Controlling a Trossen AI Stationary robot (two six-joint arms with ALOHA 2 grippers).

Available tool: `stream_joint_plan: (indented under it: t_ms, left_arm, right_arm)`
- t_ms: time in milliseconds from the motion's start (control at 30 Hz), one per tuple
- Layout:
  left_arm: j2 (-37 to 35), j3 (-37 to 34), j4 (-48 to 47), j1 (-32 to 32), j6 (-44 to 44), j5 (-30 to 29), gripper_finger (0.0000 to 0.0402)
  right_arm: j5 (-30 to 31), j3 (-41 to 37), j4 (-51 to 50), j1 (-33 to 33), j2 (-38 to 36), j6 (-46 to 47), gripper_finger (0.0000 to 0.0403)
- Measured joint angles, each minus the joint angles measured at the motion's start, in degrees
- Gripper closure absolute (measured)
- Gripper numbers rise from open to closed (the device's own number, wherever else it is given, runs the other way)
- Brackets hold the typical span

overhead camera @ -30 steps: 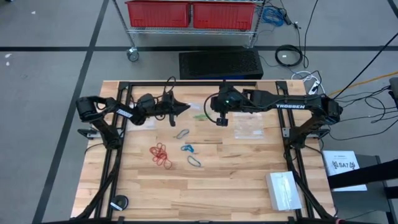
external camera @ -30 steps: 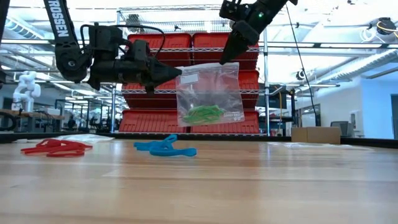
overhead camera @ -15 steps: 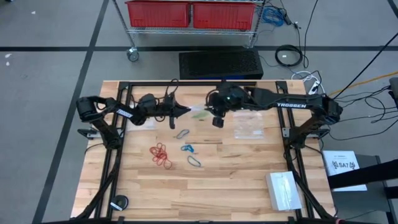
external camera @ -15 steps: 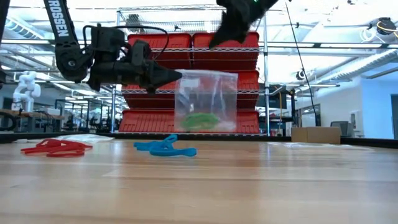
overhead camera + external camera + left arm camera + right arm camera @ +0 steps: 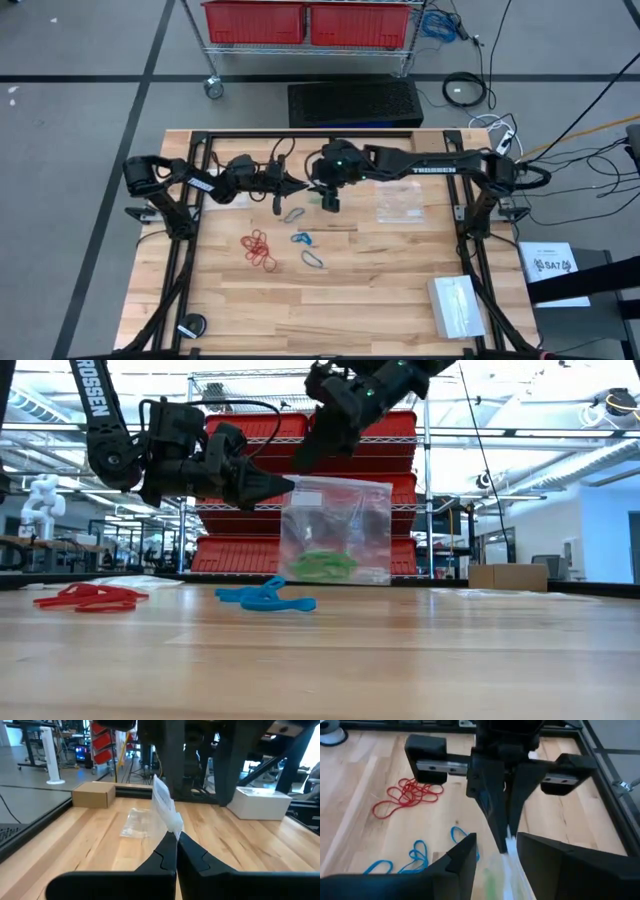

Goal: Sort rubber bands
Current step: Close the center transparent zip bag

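Left gripper (image 5: 285,483) pinched tight on top corner of clear bag (image 5: 340,530), bag hanging above table (image 5: 400,650); green rubber bands (image 5: 322,565) bunched at bag bottom; right gripper (image 5: 495,852) just above bag's top edge, fingers spread, nothing between them; red rubber bands (image 5: 259,247) and blue rubber bands (image 5: 301,239) lying loose on table, near each other.

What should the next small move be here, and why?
Probably the right gripper, open above the clear bag, should close on the bag's free top edge. The left gripper pinches only one corner, the green rubber bands sit inside, and the red and blue ones lie on the table.
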Motion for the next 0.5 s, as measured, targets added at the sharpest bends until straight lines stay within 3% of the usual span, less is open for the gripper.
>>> stream_joint_plan:
  t_ms: [500]
  left_arm:
    - [-0.02, 0.07, -0.86, 0.0, 0.4, 0.01, 0.0401]
  right_arm:
    - [0.42, 1.73, -2.12, -1.51, 2.23, 0.05, 0.0317]
